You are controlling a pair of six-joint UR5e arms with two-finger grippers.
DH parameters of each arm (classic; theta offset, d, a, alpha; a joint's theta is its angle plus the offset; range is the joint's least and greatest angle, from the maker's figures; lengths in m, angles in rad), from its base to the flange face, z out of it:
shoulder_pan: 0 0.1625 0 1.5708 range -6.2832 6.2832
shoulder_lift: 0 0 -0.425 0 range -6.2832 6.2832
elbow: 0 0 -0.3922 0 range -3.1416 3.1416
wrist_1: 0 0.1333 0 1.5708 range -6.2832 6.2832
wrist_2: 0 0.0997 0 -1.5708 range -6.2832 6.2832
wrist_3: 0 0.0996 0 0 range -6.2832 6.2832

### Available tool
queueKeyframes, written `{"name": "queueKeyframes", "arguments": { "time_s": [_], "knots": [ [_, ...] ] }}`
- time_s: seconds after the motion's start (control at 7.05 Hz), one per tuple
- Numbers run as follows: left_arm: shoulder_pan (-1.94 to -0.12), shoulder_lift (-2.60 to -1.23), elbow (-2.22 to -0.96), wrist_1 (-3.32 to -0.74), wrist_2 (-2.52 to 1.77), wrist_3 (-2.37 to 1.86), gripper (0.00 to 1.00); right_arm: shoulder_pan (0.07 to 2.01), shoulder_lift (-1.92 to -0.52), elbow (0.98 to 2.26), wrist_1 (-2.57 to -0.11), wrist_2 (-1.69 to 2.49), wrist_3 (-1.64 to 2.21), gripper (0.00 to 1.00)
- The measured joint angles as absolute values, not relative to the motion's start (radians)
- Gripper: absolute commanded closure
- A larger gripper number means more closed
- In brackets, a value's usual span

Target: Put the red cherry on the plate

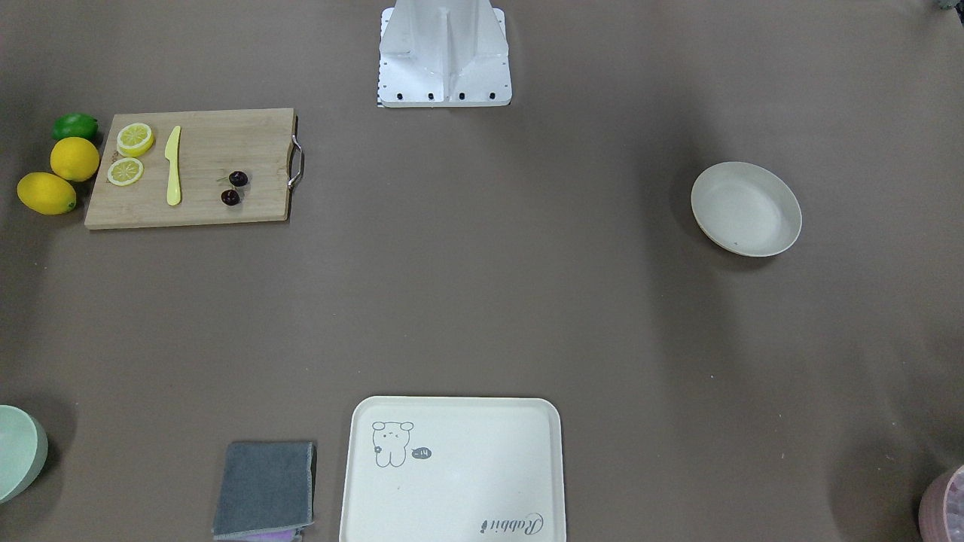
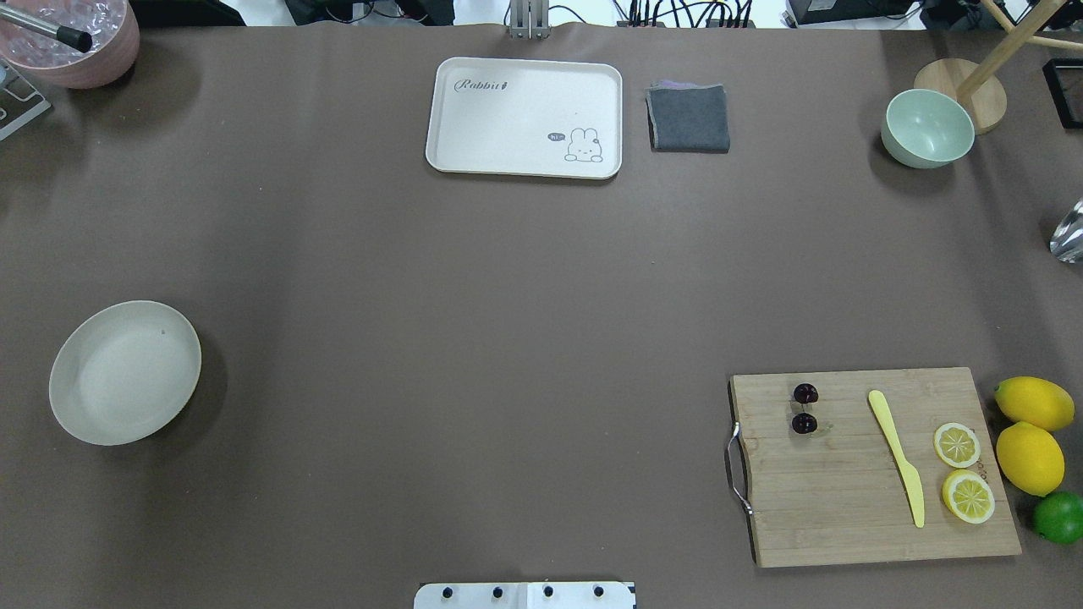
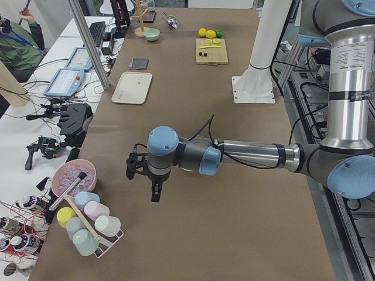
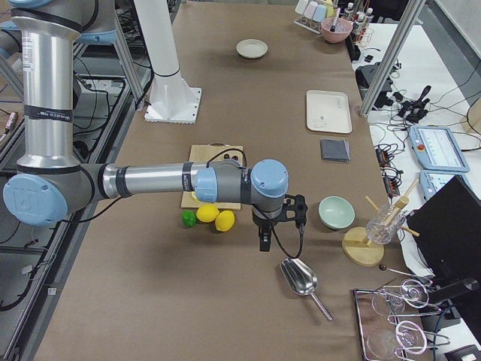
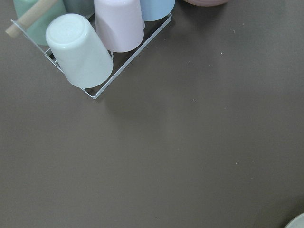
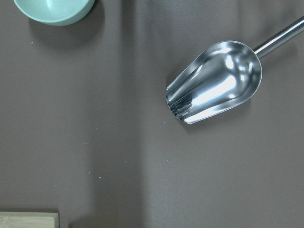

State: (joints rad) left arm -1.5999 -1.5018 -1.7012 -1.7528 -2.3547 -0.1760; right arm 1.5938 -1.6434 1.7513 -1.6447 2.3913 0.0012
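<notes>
- The red cherry (image 2: 805,423) lies on a wooden cutting board (image 2: 846,507) on the robot's right side of the tabletop (image 2: 474,338). The two dark fruits sit just beside each other near the board's metal-handled end.
- On the same board, a yellow knife (image 2: 897,457) lies past the cherries, and two lemon slices (image 2: 957,445) lie past the knife.
- Two whole lemons (image 2: 1034,403) and a lime (image 2: 1059,517) rest on the tabletop against the board's far edge.
- The plate (image 2: 125,372) sits on the opposite, left side, well apart from the board, with nothing on it but a tiny dark speck.
- The left hand (image 3: 143,181) hangs above bare tabletop near a wire rack of pastel cups (image 5: 80,52). It shows only from the side, so I cannot tell how wide it stands.
- The right hand (image 4: 282,226) hangs beyond the lemons, near a metal scoop (image 6: 216,80) and a pale green bowl (image 6: 54,9). I cannot tell its opening either, and it is nowhere near the cherries.
- At the far edge of the tabletop sit a cream tray (image 2: 508,127) with a cartoon rabbit and, just beside it, a folded grey cloth (image 2: 689,118).
</notes>
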Motion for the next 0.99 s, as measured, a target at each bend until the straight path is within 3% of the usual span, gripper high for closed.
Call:
{"name": "queueKeyframes", "arguments": {
  "time_s": [0.99],
  "knots": [
    [-1.601, -1.463, -1.698, -1.755, -2.355, -0.176, 0.02, 1.595, -1.646, 1.758, -1.645, 2.391, -0.002, 0.0]
  ]
}}
